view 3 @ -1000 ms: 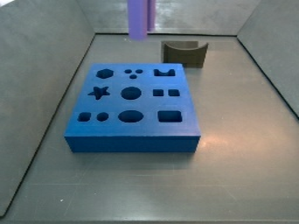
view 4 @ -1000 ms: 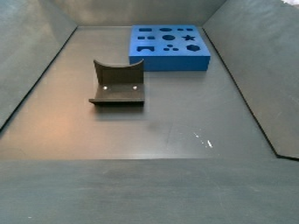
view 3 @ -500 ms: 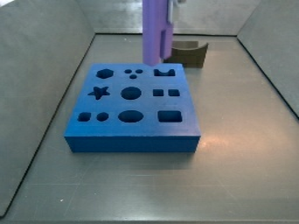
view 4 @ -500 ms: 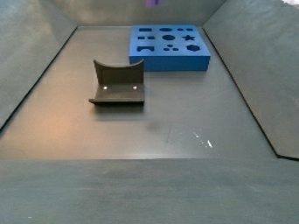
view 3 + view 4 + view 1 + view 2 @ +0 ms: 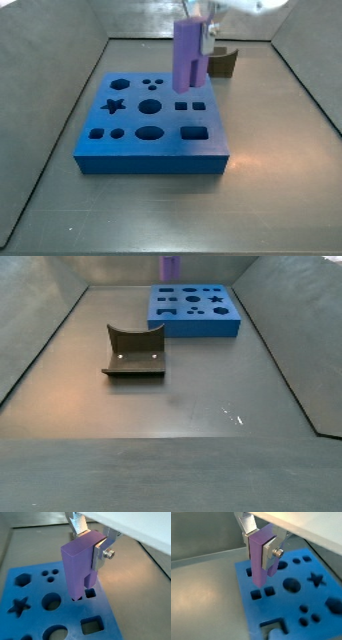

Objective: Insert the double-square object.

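Moved: since a moment ago the purple peg (image 5: 190, 56) has come lower and a bit more over the blue board (image 5: 154, 150).
Hand: the hand (image 5: 88, 543) is above the blue board and is clamped on the purple peg. Its flat silver fingers (image 5: 100, 553) press on the top part of the peg. You can see this in both wrist views.
Hand in a side view: only a small bit of it shows at the top edge, above the peg.
Purple peg: it stands straight up and down. It is tall and made of two square bars joined together.
Where the peg is: its low end hangs over the far right part of the blue board, near two small square holes (image 5: 191, 105). In a wrist view its tip (image 5: 259, 583) is just above the board by those holes. I cannot tell if it touches the board.
Peg in a side view: only a tiny purple piece (image 5: 171, 268) shows at the top edge, behind the board (image 5: 195, 310).
Blue board: it lies flat on the grey tabletop (image 5: 160, 210). It has many holes, like a star (image 5: 112, 104), circles and squares.
Dark curved block: it sits on the tabletop behind the board (image 5: 221, 62). In a side view it is in the middle (image 5: 135, 352), close to the board.
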### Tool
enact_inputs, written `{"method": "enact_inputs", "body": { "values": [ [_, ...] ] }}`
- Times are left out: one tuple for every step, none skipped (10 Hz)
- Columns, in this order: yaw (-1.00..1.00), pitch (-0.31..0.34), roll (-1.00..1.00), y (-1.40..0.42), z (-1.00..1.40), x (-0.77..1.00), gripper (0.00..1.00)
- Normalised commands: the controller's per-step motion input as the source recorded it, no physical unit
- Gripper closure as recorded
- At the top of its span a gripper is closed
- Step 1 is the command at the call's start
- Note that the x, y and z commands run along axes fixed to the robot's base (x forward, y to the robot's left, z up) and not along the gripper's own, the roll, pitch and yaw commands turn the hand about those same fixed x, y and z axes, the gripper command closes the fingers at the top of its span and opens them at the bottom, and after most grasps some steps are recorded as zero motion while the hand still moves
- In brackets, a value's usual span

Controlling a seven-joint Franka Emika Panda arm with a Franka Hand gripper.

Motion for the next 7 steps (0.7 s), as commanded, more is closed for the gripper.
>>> {"method": "enact_inputs", "body": {
  "values": [
    [-0.94,0.000,0.05,0.04,-0.48,0.26,1.00],
    [-0.97,0.000,0.05,0.04,-0.49,0.21,1.00],
    [-1.00,-0.011,0.00,0.02,-0.44,0.11,1.00],
    [-1.00,-0.001,0.00,0.02,-0.46,0.11,1.00],
    [-1.00,-0.010,0.00,0.00,-0.35,0.00,1.00],
    [-1.00,0.000,0.01,0.00,-0.25,0.00,1.00],
    [-0.67,0.000,0.01,0.04,-0.07,0.20,1.00]
  ]
}}
